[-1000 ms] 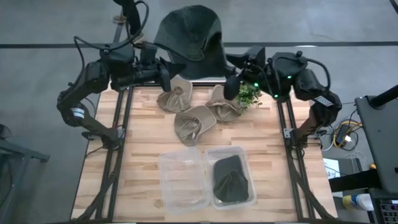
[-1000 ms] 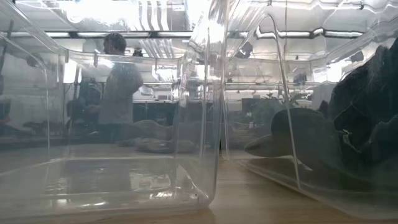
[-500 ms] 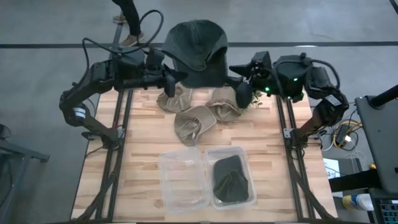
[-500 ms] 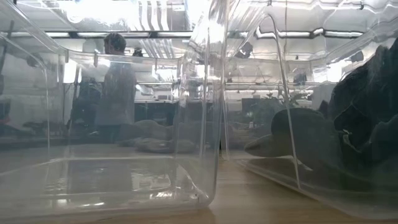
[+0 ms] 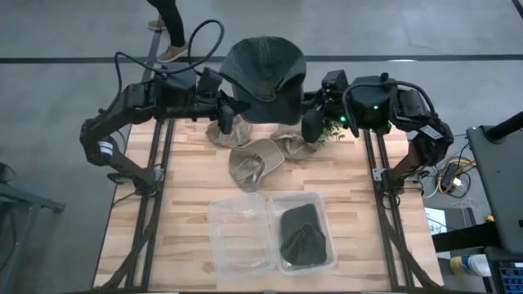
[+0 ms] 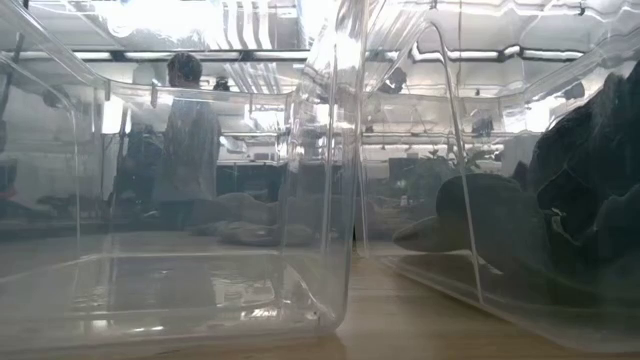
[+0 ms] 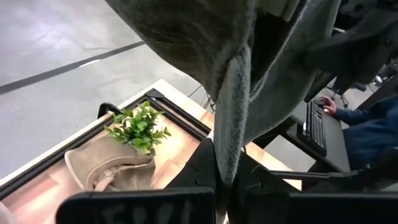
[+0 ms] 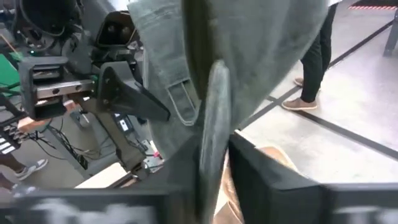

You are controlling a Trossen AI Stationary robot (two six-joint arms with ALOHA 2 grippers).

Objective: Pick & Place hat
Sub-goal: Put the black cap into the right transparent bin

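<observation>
Left gripper (image 5: pixel 223 113) sits at the far edge of the table (image 5: pixel 188 196), clamped tight on the brim of the dark green hat (image 5: pixel 263 69). In the left wrist view the brim edge runs straight down between my fingers, so that hold looks sound.

The hat hangs spread between both arms, above the far side of the table, over three tan hats (image 5: pixel 260 147) lying there in a loose cluster.

Right gripper (image 5: pixel 312 124) is at the hat's other edge. The right wrist view shows a fold of brim standing between its fingers, jaws narrowed onto it. I judge it gripped, though how firmly I cannot say.

Step in hand, as I read it: the left gripper hands the hat over to the right. To do it well, I close the right gripper fully on the hat before opening the left, lift clear of the tan hats and the small green plant (image 5: pixel 329 124), then lower into the empty left bin (image 5: pixel 239 237). The right bin (image 5: pixel 306 234) already holds a dark hat.

View differences: the high view gives the whole layout but hides the finger contact. The wrist views show the contact and some of the surroundings. The low view looks through bin walls, shows a person (image 6: pixel 188 140) far behind, and neither gripper.
</observation>
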